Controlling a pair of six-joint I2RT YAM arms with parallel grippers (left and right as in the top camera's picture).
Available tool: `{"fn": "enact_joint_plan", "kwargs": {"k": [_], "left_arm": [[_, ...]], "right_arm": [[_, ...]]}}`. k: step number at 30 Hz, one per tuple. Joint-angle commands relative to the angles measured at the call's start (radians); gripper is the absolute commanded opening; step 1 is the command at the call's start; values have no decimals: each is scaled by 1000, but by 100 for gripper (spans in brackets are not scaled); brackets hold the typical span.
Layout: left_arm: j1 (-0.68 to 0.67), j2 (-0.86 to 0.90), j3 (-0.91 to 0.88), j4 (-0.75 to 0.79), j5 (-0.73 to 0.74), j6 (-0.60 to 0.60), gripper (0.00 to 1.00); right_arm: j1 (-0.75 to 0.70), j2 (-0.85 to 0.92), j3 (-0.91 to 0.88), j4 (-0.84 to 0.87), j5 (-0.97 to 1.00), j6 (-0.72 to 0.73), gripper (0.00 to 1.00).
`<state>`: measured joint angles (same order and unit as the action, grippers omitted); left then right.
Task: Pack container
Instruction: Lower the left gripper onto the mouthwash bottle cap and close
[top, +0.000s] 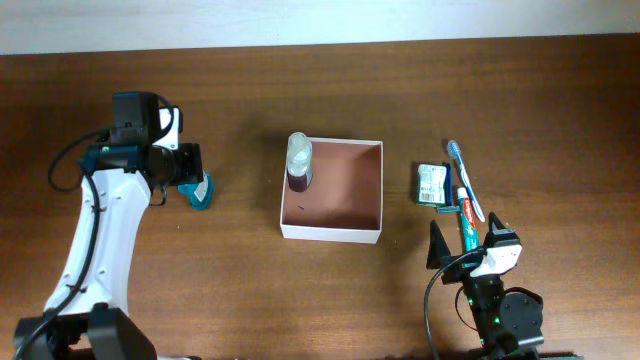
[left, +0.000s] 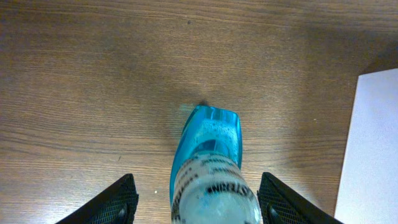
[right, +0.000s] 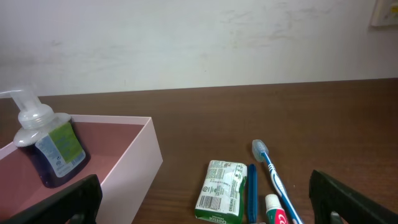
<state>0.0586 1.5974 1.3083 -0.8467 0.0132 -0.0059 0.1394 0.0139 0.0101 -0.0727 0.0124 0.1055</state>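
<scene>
The container (top: 330, 232), a shallow white box with a reddish-brown inside, sits mid-table. A pump bottle of dark liquid (top: 299, 160) stands in its far-left corner. My left gripper (top: 199, 177) is open, its fingers well apart on both sides of a teal-blue bottle (top: 201, 191). In the left wrist view that bottle (left: 208, 155) stands on the table between the open fingers (left: 204, 208), untouched. My right gripper (top: 466, 246) is open and empty, near the front edge. A green-and-white packet (top: 432, 184), a toothbrush (top: 466, 181) and a toothpaste tube (top: 466, 222) lie right of the container.
In the right wrist view, the container wall (right: 134, 163) and pump bottle (right: 50, 149) are at the left. The packet (right: 221, 190), a blue strip (right: 251, 193), the toothbrush (right: 270, 168) and the toothpaste tube (right: 277, 210) lie between the open fingers (right: 205, 208). A pale wall stands behind the table.
</scene>
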Motion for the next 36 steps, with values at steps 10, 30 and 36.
{"fn": "enact_joint_plan", "kwargs": {"k": [10,30,36], "left_arm": [[3,18,14,35,18,0,50],[3,26,14,54,18,-1,50],[3,27,14,54,18,-1,48]], "right_arm": [[5,-10,-5,-7,-2,-1,98],[5,-10,-5,-7,-2,-1,98],[5,-10,-5,-7,-2,-1,98]]}}
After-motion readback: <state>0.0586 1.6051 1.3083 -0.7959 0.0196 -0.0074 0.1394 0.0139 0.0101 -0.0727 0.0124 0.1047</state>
